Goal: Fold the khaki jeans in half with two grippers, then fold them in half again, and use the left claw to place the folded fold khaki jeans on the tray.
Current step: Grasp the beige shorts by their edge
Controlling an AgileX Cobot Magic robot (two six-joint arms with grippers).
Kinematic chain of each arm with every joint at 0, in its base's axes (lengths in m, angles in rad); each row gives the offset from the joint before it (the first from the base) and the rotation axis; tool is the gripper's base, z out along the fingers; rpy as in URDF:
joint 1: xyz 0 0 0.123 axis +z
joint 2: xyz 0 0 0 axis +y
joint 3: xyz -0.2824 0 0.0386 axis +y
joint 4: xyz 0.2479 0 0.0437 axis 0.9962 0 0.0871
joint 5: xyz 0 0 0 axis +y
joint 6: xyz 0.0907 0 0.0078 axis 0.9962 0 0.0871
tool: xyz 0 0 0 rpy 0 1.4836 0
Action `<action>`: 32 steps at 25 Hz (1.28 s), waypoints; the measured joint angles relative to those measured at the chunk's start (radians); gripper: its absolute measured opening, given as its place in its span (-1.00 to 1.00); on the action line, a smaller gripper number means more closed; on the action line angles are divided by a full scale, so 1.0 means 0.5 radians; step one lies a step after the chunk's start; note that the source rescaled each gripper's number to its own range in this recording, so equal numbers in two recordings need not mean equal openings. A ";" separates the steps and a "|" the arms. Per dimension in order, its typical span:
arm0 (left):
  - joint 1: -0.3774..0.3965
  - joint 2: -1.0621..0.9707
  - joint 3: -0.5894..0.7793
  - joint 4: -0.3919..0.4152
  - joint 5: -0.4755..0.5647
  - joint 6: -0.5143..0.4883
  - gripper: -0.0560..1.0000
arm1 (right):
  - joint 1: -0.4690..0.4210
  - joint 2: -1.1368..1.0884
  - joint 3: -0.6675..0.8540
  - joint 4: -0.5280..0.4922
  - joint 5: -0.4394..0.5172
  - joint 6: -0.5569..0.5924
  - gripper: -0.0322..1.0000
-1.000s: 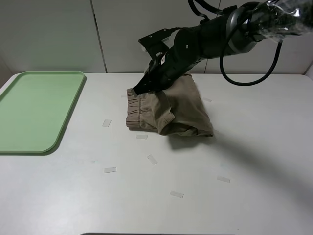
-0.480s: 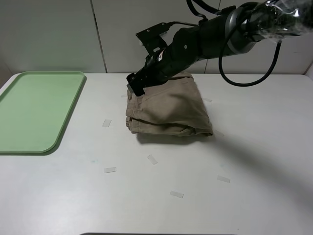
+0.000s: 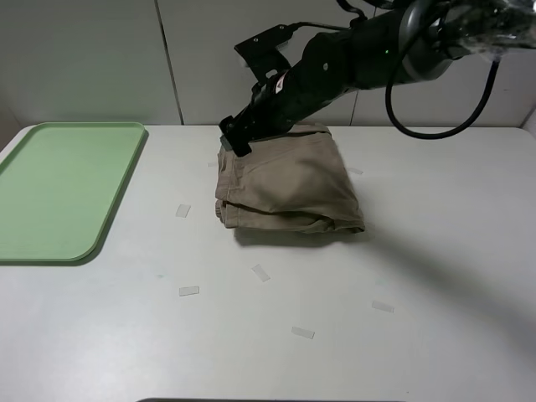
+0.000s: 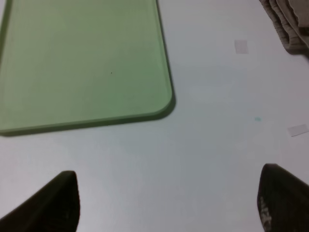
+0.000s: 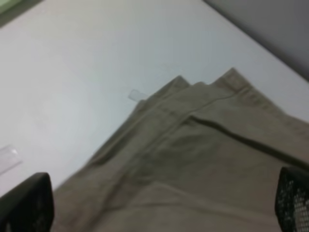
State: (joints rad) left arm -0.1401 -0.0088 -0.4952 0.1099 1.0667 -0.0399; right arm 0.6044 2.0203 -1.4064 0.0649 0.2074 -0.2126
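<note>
The khaki jeans [image 3: 289,180] lie folded into a compact stack at the middle of the white table. My right gripper [image 3: 235,139] reaches across and hovers just above their far left corner. Its jaws stand open, and nothing is between them. In the right wrist view the khaki jeans [image 5: 203,154] fill the space under the right gripper [image 5: 159,205], whose fingertips [image 5: 26,203] stand wide apart. The mint-green tray [image 3: 59,188] lies bare at the left. The left gripper [image 4: 169,208] is open over bare table near the tray [image 4: 82,63]. Its arm is outside the high view.
Several small clear tape strips lie on the table, such as one strip [image 3: 182,210] left of the jeans and another strip [image 3: 261,272] in front of them. A pale wall stands right behind the table's far edge.
The right gripper opened and let go of the jeans' top layer, which dropped flat onto the stack. The gripper then lifted slightly off the left edge. The left gripper did not change.
</note>
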 joint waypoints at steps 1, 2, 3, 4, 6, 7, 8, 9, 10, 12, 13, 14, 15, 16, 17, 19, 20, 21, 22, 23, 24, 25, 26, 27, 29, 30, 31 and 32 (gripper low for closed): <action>0.000 0.000 0.000 0.000 0.000 0.000 0.73 | -0.041 -0.010 0.000 0.000 0.029 -0.015 1.00; 0.000 0.000 0.000 0.000 0.000 0.000 0.73 | -0.081 -0.018 0.000 0.000 0.074 -0.034 1.00; 0.000 0.000 0.000 0.000 0.000 0.000 0.73 | -0.135 -0.023 0.000 -0.004 0.125 -0.045 1.00; 0.000 0.000 0.000 0.000 0.000 0.000 0.73 | -0.191 -0.027 0.000 -0.006 0.164 -0.053 1.00; 0.000 0.000 0.000 0.000 0.000 0.000 0.73 | -0.298 -0.027 0.000 -0.011 0.254 -0.065 1.00; 0.000 0.000 0.000 0.000 0.000 0.000 0.73 | -0.355 -0.027 0.000 -0.017 0.297 -0.077 1.00; 0.000 0.000 0.000 0.000 0.000 0.000 0.73 | -0.411 -0.027 0.000 -0.025 0.355 -0.097 1.00; 0.000 0.000 0.000 0.000 0.000 0.000 0.73 | -0.464 -0.027 0.000 -0.034 0.412 -0.106 1.00; 0.000 0.000 0.000 0.000 0.000 0.000 0.73 | -0.505 -0.035 0.000 -0.039 0.466 -0.110 1.00; 0.000 0.000 0.000 0.000 0.000 0.000 0.73 | -0.592 -0.057 0.000 -0.064 0.556 -0.112 1.00; 0.000 0.000 0.000 0.000 0.000 0.000 0.73 | -0.625 -0.078 0.000 -0.070 0.601 -0.112 1.00; 0.000 0.000 0.000 0.000 0.000 0.000 0.73 | -0.661 -0.105 0.000 -0.075 0.641 -0.114 1.00; 0.000 0.000 0.000 0.000 0.000 0.000 0.73 | -0.695 -0.133 0.000 -0.082 0.667 -0.114 1.00; 0.000 0.000 0.000 0.000 0.000 0.000 0.73 | -0.729 -0.159 0.000 -0.088 0.688 -0.114 1.00; 0.000 0.000 0.000 0.000 0.000 0.000 0.73 | -0.758 -0.193 0.002 -0.088 0.707 -0.119 1.00; 0.000 0.000 0.000 0.000 0.000 0.000 0.73 | -0.827 -0.271 0.014 -0.095 0.719 -0.149 1.00; 0.000 0.000 0.000 0.000 0.000 0.000 0.73 | -0.857 -0.308 0.037 -0.095 0.719 -0.172 1.00; 0.000 0.000 0.000 0.000 0.000 0.000 0.73 | -0.895 -0.356 0.066 -0.095 0.708 -0.206 1.00; 0.000 0.000 0.000 0.000 0.000 0.000 0.73 | -0.934 -0.409 0.111 -0.095 0.698 -0.236 1.00; 0.000 0.000 0.000 0.000 0.000 0.000 0.73 | -0.977 -0.455 0.166 -0.095 0.686 -0.263 1.00; 0.000 0.000 0.000 0.000 0.000 0.000 0.73 | -1.012 -0.511 0.226 -0.095 0.666 -0.276 1.00; 0.000 0.000 0.000 0.000 0.000 0.000 0.73 | -1.055 -0.571 0.280 -0.095 0.647 -0.285 1.00; 0.000 0.000 0.000 0.000 0.000 0.000 0.73 | -1.097 -0.634 0.345 -0.089 0.633 -0.295 1.00; 0.000 0.000 0.000 0.000 0.000 0.000 0.73 | -1.137 -0.686 0.413 -0.086 0.619 -0.300 1.00; 0.000 0.000 0.000 0.000 0.000 0.000 0.73 | -1.206 -0.821 0.537 -0.078 0.592 -0.305 1.00; 0.000 0.000 0.000 0.000 0.000 0.000 0.73 | -1.240 -0.880 0.605 -0.070 0.582 -0.305 1.00; 0.000 0.000 0.000 0.000 0.000 0.000 0.73 | -1.266 -0.955 0.674 -0.061 0.567 -0.305 1.00; 0.000 0.000 0.000 0.000 0.000 0.000 0.73 | -1.293 -1.032 0.730 -0.048 0.551 -0.305 1.00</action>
State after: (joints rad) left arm -0.1401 -0.0088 -0.4952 0.1099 1.0667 -0.0399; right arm -0.0421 1.5045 -1.0416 0.0407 0.4829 -0.3651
